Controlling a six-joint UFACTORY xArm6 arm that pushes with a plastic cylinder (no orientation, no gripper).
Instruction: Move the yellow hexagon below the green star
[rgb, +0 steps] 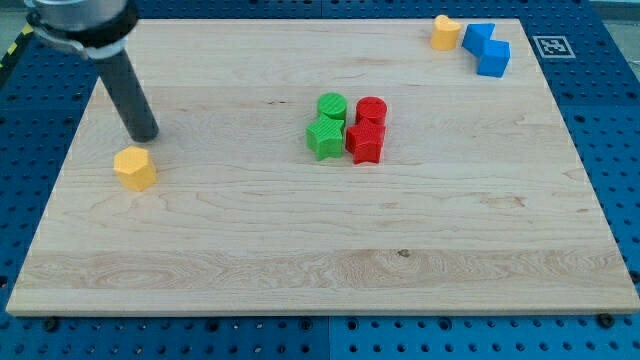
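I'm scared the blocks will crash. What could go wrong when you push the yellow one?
My tip sits just beyond the yellow hexagon, not left of it, so a push now might send it down the board, not right. The green star touches the green cylinder and red star; overshooting could knock that cluster apart.

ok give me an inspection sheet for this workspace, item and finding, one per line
Surface: wooden board on a blue perforated table.
Job's things: yellow hexagon at the view's left; green star mid-board, touching the green cylinder and red star.
Clutter: red cylinder; yellow block and blue block at the view's top right.
Grippers: none; my tip sits just beyond the hexagon, contact unclear.
Cables: nothing seen.
Surroundings: a tag marker off the board's top right corner.
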